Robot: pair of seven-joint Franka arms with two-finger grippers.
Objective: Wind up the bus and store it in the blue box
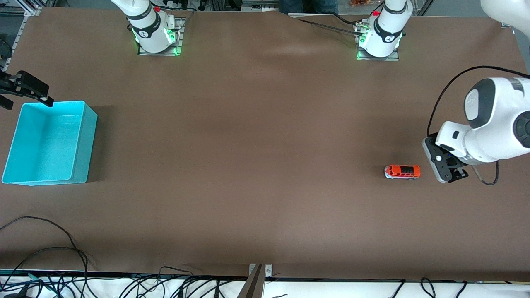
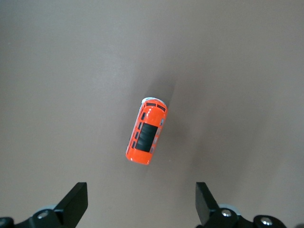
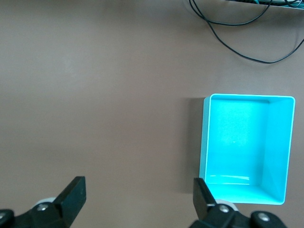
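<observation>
The bus [image 1: 402,171], orange-red on top with a dark roof window, stands on the brown table toward the left arm's end. My left gripper [image 1: 439,163] hovers just beside it, toward the table's end, open and empty. In the left wrist view the bus [image 2: 146,137] lies apart from the open left gripper [image 2: 140,204]. The blue box [image 1: 49,140] stands empty at the right arm's end. My right gripper [image 1: 28,89] hangs by the box's farther corner, open and empty. In the right wrist view the box [image 3: 247,142] lies beside one fingertip [image 3: 203,190] of the right gripper [image 3: 137,202].
Black cables [image 1: 49,256] trail over the table's near edge at the right arm's end, and also show in the right wrist view [image 3: 237,42]. A metal bracket [image 1: 258,275] sits at the middle of the near edge. The arm bases [image 1: 155,31] stand along the farther edge.
</observation>
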